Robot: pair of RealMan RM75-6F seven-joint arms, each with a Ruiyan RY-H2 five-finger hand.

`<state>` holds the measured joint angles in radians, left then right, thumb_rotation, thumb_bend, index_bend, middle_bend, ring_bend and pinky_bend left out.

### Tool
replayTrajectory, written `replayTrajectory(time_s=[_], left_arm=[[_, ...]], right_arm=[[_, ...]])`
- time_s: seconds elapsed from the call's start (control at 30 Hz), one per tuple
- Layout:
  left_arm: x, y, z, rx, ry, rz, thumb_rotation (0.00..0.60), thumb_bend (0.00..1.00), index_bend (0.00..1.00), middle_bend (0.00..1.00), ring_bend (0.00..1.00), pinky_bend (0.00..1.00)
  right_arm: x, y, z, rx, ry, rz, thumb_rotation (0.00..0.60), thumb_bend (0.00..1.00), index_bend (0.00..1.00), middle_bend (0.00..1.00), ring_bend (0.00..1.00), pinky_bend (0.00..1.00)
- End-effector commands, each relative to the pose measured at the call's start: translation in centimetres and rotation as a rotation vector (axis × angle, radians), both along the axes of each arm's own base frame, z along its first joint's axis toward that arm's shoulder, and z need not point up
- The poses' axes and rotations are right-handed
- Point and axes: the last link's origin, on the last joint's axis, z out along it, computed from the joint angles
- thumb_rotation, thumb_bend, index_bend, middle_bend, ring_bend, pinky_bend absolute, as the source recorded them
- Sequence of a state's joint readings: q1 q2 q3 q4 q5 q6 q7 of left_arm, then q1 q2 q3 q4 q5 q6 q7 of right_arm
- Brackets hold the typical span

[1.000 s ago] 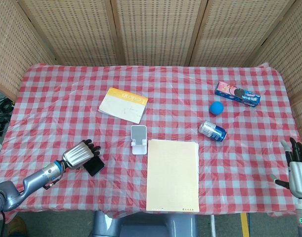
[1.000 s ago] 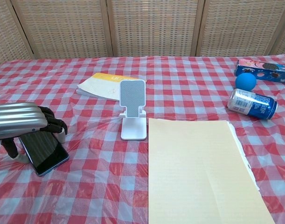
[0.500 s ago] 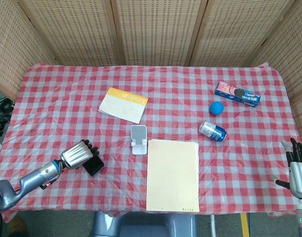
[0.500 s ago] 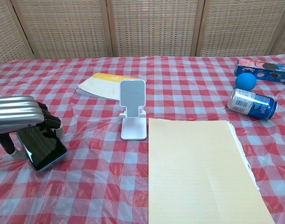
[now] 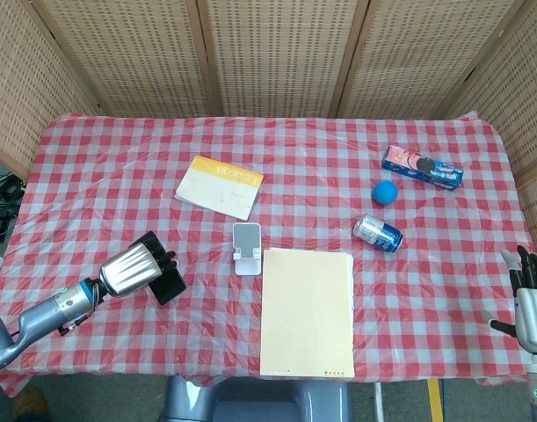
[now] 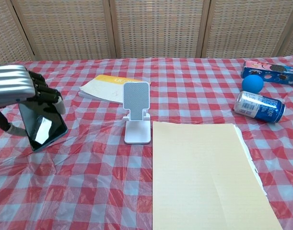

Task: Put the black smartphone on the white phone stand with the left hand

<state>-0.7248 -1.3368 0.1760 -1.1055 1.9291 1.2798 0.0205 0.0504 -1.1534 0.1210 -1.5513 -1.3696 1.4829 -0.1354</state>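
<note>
My left hand point(image 5: 134, 268) point(image 6: 17, 87) grips the black smartphone point(image 6: 41, 127) point(image 5: 169, 286) and holds it lifted off the tablecloth, tilted, at the table's front left. The phone's screen faces up and back toward the camera in the chest view. The white phone stand point(image 5: 246, 248) point(image 6: 137, 117) stands upright near the middle of the table, to the right of the phone and apart from it. My right hand point(image 5: 532, 303) hangs at the far right edge of the head view, fingers spread, holding nothing.
A yellow paper pad point(image 5: 307, 309) point(image 6: 204, 176) lies just right of the stand. A yellow-white book point(image 5: 219, 186) point(image 6: 106, 86) lies behind it. A soda can point(image 5: 377, 233), blue ball point(image 5: 385, 192) and blue snack box point(image 5: 422, 168) sit at the right.
My left hand has lifted the smartphone off the table and raised it; the phone now hangs tilted in the grip. The right hand has not moved.
</note>
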Motion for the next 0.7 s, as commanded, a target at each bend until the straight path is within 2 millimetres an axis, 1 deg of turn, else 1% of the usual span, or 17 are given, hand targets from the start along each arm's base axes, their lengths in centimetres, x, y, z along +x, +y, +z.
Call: replayTrajectory(time_s=[0.03,0.07,0.1,0.13,0.23,0.3,0.33,0.43,0.53,0.6,0.7], left_arm=[[2.8,0.9,2.1,0.108,0.008,-0.162,0.6,0.18,0.56,0.42,0.48,0.41],[4.5,1.5,2.8,0.173,0.027,-0.262,0.6,0.18,0.56,0.42,0.48,0.41],[5.8,2.0,2.9,0.212,0.052,-0.328,0.6,0.18,0.56,0.42,0.48,0.41],[6.6,2.3,2.9,0.236,0.073,-0.365,0.6,0.18,0.56,0.42,0.48,0.41],[10.0,3.9,1.8,0.304,0.169,-0.499,0.6,0.18,0.56,0.42,0.48,0.41],[11.2,4.4,1.2,0.321,0.2,-0.541,0.6,0.18,0.56,0.42,0.48,0.41],[12.4,5.0,0.7,0.34,0.223,-0.578,0.6,0.18,0.56,0.42,0.48,0.41],[14.4,6.2,-0.6,0.362,0.274,-0.631,0.6,0.18,0.56,0.42,0.48,0.41],[15.6,7.1,-1.5,0.37,0.311,-0.664,0.6,0.18,0.57,0.42,0.48,0.41],[16.3,7.9,-2.4,0.369,0.356,-0.687,0.6,0.18,0.57,0.42,0.48,0.41],[17.0,8.5,-3.3,0.361,0.388,-0.704,0.6,0.18,0.57,0.42,0.48,0.4]], right_arm=[[0.0,0.0,0.0,0.002,-0.001,-0.001,0.6,0.0,0.0,0.0,0.0,0.0],[0.0,-0.1,0.0,0.003,-0.002,-0.002,0.6,0.0,0.0,0.0,0.0,0.0],[0.0,-0.1,0.0,0.004,-0.003,-0.002,0.6,0.0,0.0,0.0,0.0,0.0],[0.0,-0.2,-0.1,0.005,-0.003,-0.002,0.6,0.0,0.0,0.0,0.0,0.0],[-0.1,-0.2,0.0,0.004,-0.009,-0.006,0.6,0.0,0.0,0.0,0.0,0.0],[-0.2,-0.2,0.1,0.001,-0.012,-0.009,0.6,0.0,0.0,0.0,0.0,0.0],[-0.3,-0.3,0.2,-0.003,-0.016,-0.014,0.6,0.0,0.0,0.0,0.0,0.0],[-0.7,-0.4,0.5,-0.01,-0.023,-0.027,0.6,0.0,0.0,0.0,0.0,0.0],[-1.0,-0.5,0.6,-0.011,-0.027,-0.039,0.6,0.0,0.0,0.0,0.0,0.0],[-1.3,-0.5,0.7,-0.01,-0.028,-0.051,0.6,0.0,0.0,0.0,0.0,0.0],[-1.5,-0.6,0.6,-0.008,-0.028,-0.057,0.6,0.0,0.0,0.0,0.0,0.0]])
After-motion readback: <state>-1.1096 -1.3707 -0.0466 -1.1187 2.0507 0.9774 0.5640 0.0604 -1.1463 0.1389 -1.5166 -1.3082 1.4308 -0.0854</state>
